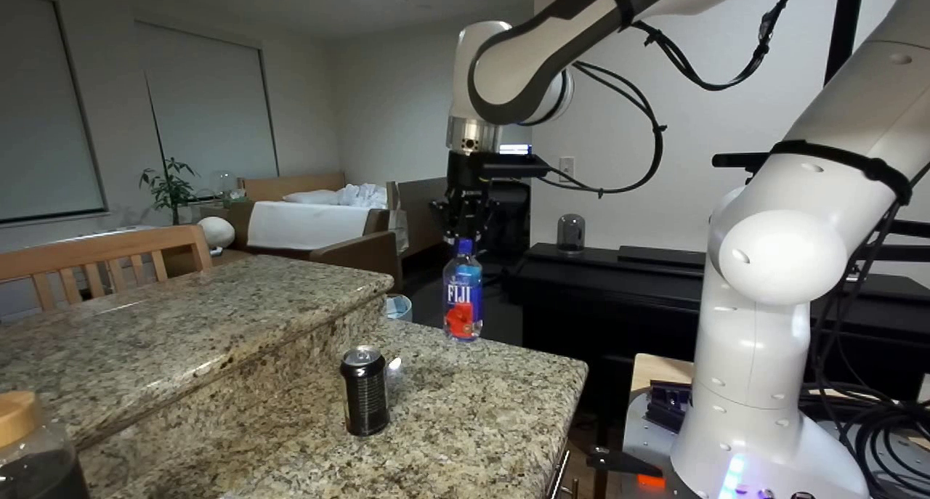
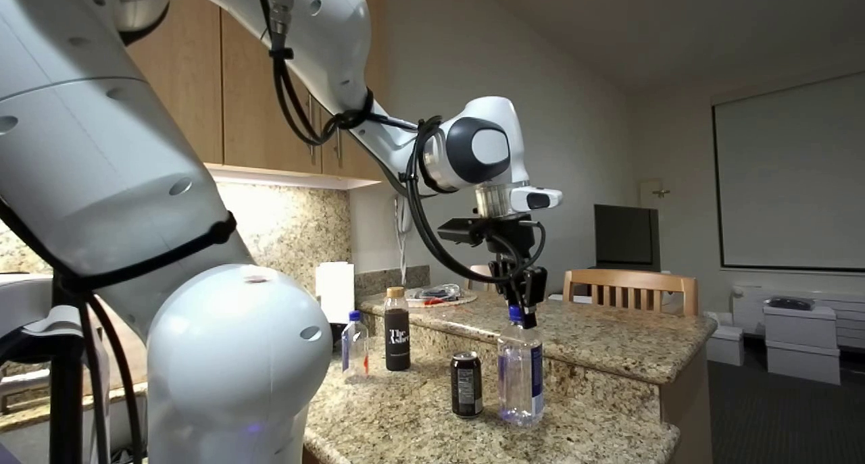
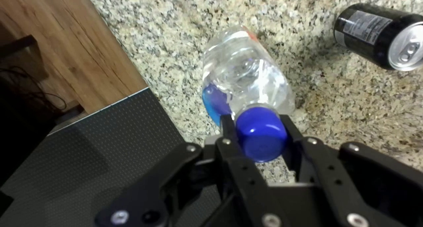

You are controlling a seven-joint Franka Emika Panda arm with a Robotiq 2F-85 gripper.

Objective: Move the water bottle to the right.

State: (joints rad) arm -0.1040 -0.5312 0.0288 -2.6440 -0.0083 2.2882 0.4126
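- Water bottle (image 1: 463,297): in an exterior view, beyond and to the right of the dark can (image 1: 365,393), by the far edge of the granite counter (image 1: 465,419).
- Gripper (image 3: 257,126): fingers (image 3: 228,131) clamped on opposite sides of the blue cap (image 3: 262,142), presumably because the narrow cap suits the grasp and a hold from above leaves the body free.
- Spacing: bottle and can stand apart, which should spare the can during a sideways carry; a second blue-capped bottle (image 2: 355,348) stands farther left in an exterior view.
- Axis: near vertical, cap up, base down; the wrist view looks steeply along it, foreshortening the body.
- Facing: the blue label (image 1: 476,288) turns toward the camera in an exterior view.
- Base: through clear plastic, contact with the counter cannot be judged.
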